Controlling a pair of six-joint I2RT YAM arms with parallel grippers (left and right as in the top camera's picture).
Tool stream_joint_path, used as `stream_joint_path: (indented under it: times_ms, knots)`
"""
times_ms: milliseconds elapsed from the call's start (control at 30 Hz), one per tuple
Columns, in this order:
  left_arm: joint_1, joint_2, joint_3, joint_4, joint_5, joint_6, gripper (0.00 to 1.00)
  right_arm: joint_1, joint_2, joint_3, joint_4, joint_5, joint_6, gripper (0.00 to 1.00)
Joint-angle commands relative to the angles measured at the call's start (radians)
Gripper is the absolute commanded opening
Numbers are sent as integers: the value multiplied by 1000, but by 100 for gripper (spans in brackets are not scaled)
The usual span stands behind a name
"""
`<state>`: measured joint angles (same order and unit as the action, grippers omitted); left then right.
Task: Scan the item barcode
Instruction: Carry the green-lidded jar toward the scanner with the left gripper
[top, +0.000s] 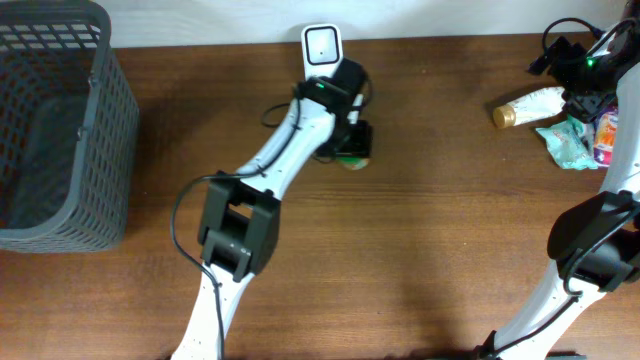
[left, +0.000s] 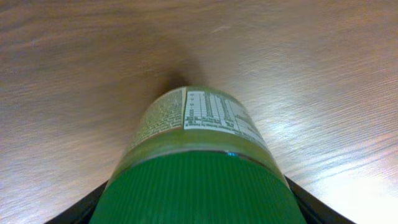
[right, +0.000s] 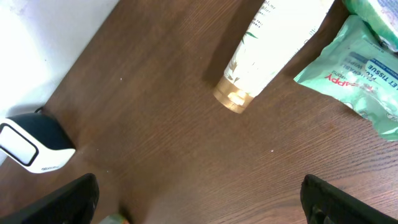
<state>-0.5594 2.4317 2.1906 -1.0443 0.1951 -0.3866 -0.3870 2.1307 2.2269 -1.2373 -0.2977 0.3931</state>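
Far left: a grey mesh basket stands on the brown wooden table. Centre, at the back edge: a white-faced barcode scanner with a black body. Just in front of it: the left gripper, lowered over a jar that it holds above the table slightly right of the scanner. The wrist view shows a ribbed green lid and a white printed label facing up. The black fingers lie against both sides of the lid with no gap visible, pinching it. Right side, back: a white tube with a gold cap lies on its side, and just beside it is a pale green tissue packet. Far right: the right gripper hangs over this cluster, fingers spread wide and holding nothing.
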Motion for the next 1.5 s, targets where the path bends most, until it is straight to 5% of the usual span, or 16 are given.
stream_joint_path:
  times_ms: [0, 233, 333, 600, 733, 1300, 1400, 1467]
  knots:
    - [-56, 1, 27, 137, 22, -39, 71, 7, 4, 0, -2, -5, 5, 99]
    - [-82, 1, 27, 167, -97, -38, 74, 7, 4, 0, -2, -5, 5, 99]
    - [-81, 0, 31, 153, -107, -8, 87, 7, 4, 0, -2, -5, 5, 99]
    - [-69, -3, 189, 89, -164, -1, 86, 7, 3, 0, -2, -6, 5, 99]
    - [-40, -2, 191, 111, -190, -2, 100, 7, 4, 0, -2, -5, 5, 98]
    - [-43, 90, 181, 160, -10, 26, 99, 7, 4, 0, -2, -5, 5, 99]
    - [-48, 91, 181, 116, -7, 24, 84, 7, 4, 0, -2, -6, 5, 99]
    - [-55, 91, 181, 97, 19, 21, 84, 7, 4, 0, -2, -6, 5, 99]
